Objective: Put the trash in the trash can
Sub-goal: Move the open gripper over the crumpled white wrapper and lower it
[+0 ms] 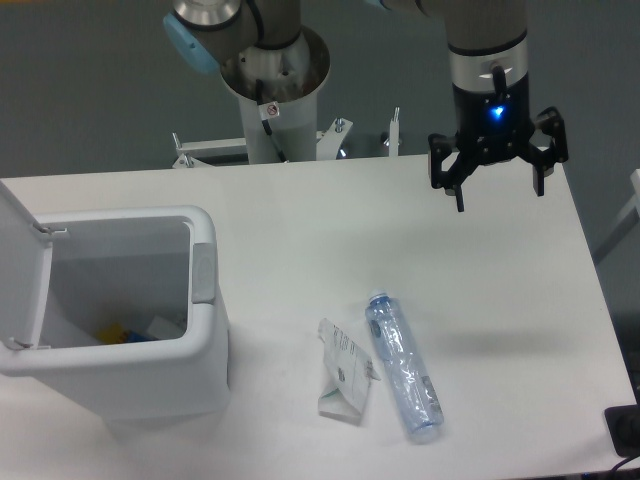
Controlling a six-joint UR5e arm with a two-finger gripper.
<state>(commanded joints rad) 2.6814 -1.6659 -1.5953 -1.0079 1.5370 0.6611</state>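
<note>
My hand hangs spread and empty over the desk. Bottle and paper pack lie side by side right of the open trash can; first pick pending, so I must descend onto one.

A white table carried everything. At its left stood the trash can, a boxy white bin with its lid hinged open. Toward the front, right of the can, a clear bluish bottle lay on its side, with a flat white paper pack just beside it on the left.
</note>
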